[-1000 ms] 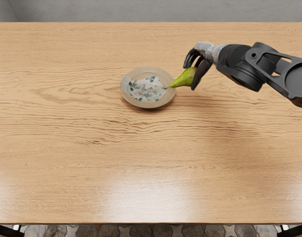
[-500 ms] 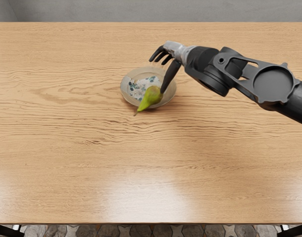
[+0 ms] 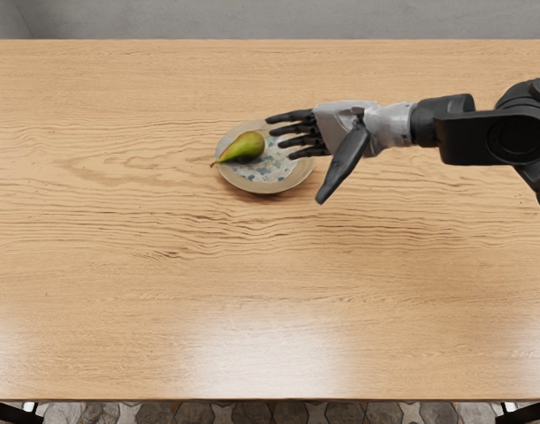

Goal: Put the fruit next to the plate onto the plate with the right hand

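From the head view, finds the green-yellow teardrop pear point(image 3: 244, 147) lying on its side on the left part of the shallow beige ceramic plate point(image 3: 268, 185), stem end poking past the left rim, all on the light wooden table point(image 3: 163, 291). Finds the right hand point(image 3: 336, 132) at the plate's right edge, dark fingers point(image 3: 292, 129) spread toward the fruit and holding nothing, thumb hanging down, apart from the pear. Judged by shape: probably light, firm, smooth-skinned and prone to roll, so best taken around the broad belly, not the tapering neck.
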Available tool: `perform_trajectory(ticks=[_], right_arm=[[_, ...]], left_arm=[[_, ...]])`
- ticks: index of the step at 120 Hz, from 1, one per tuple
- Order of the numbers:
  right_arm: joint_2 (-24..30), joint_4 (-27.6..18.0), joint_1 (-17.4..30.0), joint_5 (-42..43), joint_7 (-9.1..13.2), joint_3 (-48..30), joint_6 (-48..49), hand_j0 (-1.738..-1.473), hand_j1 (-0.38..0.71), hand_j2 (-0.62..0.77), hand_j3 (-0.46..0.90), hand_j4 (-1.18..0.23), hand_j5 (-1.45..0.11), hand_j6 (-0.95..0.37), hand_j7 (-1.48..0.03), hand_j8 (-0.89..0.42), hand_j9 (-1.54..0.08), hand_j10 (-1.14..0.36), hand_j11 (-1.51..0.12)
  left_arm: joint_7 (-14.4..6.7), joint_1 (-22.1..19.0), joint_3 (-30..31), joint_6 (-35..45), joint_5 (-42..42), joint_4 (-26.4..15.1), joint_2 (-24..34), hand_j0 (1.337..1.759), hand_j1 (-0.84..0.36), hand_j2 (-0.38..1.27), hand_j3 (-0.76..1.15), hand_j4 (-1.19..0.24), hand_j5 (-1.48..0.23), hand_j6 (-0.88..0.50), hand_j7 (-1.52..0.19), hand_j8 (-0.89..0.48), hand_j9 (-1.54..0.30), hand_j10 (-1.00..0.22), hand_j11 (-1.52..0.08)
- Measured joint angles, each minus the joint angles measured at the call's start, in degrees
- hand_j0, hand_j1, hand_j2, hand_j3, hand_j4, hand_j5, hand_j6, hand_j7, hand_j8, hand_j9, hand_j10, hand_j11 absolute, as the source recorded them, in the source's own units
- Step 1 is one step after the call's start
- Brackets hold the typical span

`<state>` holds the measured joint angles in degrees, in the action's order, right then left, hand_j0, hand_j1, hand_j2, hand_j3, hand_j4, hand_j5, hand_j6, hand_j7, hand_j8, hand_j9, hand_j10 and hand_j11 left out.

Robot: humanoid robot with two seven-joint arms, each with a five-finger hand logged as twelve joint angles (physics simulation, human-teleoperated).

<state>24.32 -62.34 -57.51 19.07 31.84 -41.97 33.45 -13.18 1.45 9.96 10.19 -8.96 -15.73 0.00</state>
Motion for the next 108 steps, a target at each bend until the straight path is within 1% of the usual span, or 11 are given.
perform_trajectory(ticks=[19,27,37,46,60,72,86,108], right_arm=[[0.6,0.0,13.3,-0.9,-0.6,-14.7,1.2,-1.658,-0.34,0.01,0.00,-0.02,-0.02,-0.01,-0.02,-0.01,-0.02,-0.01,-0.02],[1.7,-0.1,18.7,-1.4,-0.6,-20.7,1.4,-1.658,-0.34,0.01,0.00,-0.01,-0.02,-0.01,-0.02,-0.01,-0.02,-0.01,-0.02],[4.6,-0.1,24.2,-3.8,-0.7,-25.6,1.5,-1.658,-0.34,0.01,0.00,-0.01,-0.01,0.00,-0.01,0.00,-0.01,-0.01,-0.01],[7.5,0.0,27.7,-6.2,-0.7,-27.9,1.5,-1.658,-0.35,0.00,0.00,0.00,-0.01,0.00,-0.01,0.00,-0.01,0.00,-0.01],[11.1,0.0,31.5,-9.2,-0.7,-30.5,1.5,-1.658,-0.35,0.00,0.00,0.00,0.00,0.00,0.00,0.00,0.00,0.00,0.00],[15.1,0.0,33.5,-12.4,-0.7,-31.4,1.6,-1.658,-0.35,0.00,0.00,0.00,0.00,0.00,0.00,0.00,0.00,0.00,0.00],[17.7,0.0,34.4,-14.4,-0.7,-31.8,1.6,-1.658,-0.35,0.00,0.00,0.00,0.00,0.00,0.00,0.00,0.00,0.00,0.00],[18.9,0.0,34.7,-15.5,-0.7,-31.9,1.6,-1.658,-0.35,0.00,0.00,0.00,0.00,0.00,0.00,0.00,0.00,0.00,0.00]], left_arm=[[0.0,0.0,0.0,0.0,0.0,0.0,0.0,1.658,0.32,0.00,0.00,-0.02,-0.03,-0.02,-0.03,-0.02,-0.03,-0.02,-0.03],[0.0,0.0,0.0,0.0,0.0,0.0,0.0,1.658,0.32,0.00,0.00,-0.02,-0.03,-0.02,-0.03,-0.02,-0.03,-0.02,-0.03],[0.0,0.2,0.0,0.0,0.0,0.0,0.0,1.658,0.32,0.00,0.00,-0.02,-0.03,-0.02,-0.03,-0.02,-0.03,-0.02,-0.03],[0.0,0.1,0.0,0.0,0.0,0.0,0.0,1.658,0.32,0.00,0.00,-0.02,-0.03,-0.02,-0.03,-0.02,-0.03,-0.02,-0.03],[0.0,0.3,0.0,0.0,0.0,0.0,0.0,1.658,0.32,0.00,0.00,-0.02,-0.03,-0.02,-0.03,-0.02,-0.03,-0.02,-0.03],[0.0,0.3,0.0,0.0,0.0,0.0,0.0,1.658,0.32,0.00,0.00,-0.02,-0.03,-0.02,-0.03,-0.02,-0.03,-0.02,-0.03],[0.0,0.4,0.0,-0.1,0.0,0.0,0.0,1.658,0.32,0.00,0.00,-0.02,-0.03,-0.02,-0.03,-0.02,-0.03,-0.02,-0.03],[0.0,0.4,0.0,-0.1,0.0,0.0,0.0,1.658,0.32,0.00,0.00,-0.02,-0.03,-0.02,-0.03,-0.02,-0.03,-0.02,-0.03]])
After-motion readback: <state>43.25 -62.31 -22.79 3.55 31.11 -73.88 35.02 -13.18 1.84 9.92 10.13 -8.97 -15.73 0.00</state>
